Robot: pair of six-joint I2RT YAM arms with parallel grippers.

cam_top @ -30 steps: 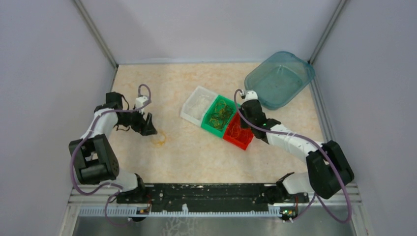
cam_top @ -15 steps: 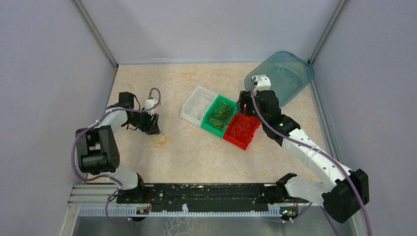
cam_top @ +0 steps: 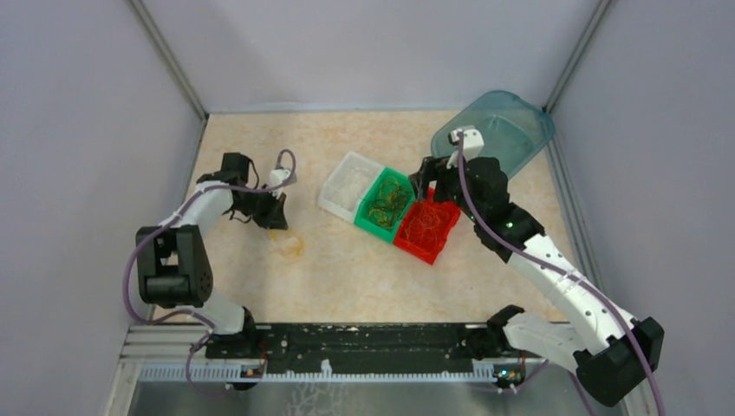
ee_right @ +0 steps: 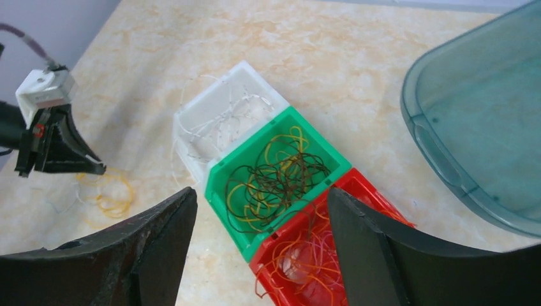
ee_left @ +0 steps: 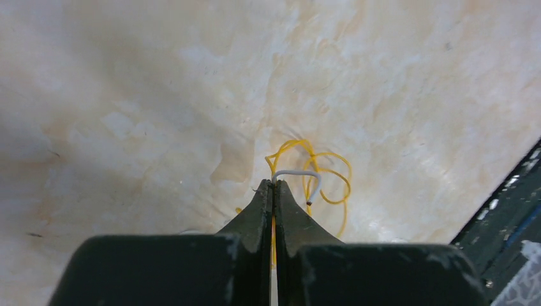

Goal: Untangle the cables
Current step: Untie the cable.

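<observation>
My left gripper (ee_left: 273,183) is shut on a short white cable (ee_left: 296,173), with a yellow strand showing between the jaws. It hangs just above a small pile of yellow cable loops (ee_left: 332,175) on the table, left of centre (cam_top: 289,245). My right gripper (ee_right: 261,194) is open and holds nothing. It hovers over the bins (cam_top: 431,186). The green bin (ee_right: 217,175) holds brown and yellow cables (ee_right: 277,175). Orange and red cables (ee_right: 306,248) fill the red bin (cam_top: 426,227). Thin white cables lie in the white bin (ee_right: 223,115).
The three bins stand in a diagonal row at the table's middle. A teal plastic tub (cam_top: 494,139) leans at the back right corner, just behind my right arm. Grey walls close in the left, right and back sides.
My left gripper moved right and shut on the white cable. My right gripper opened and rose away from the red bin, toward the back.
</observation>
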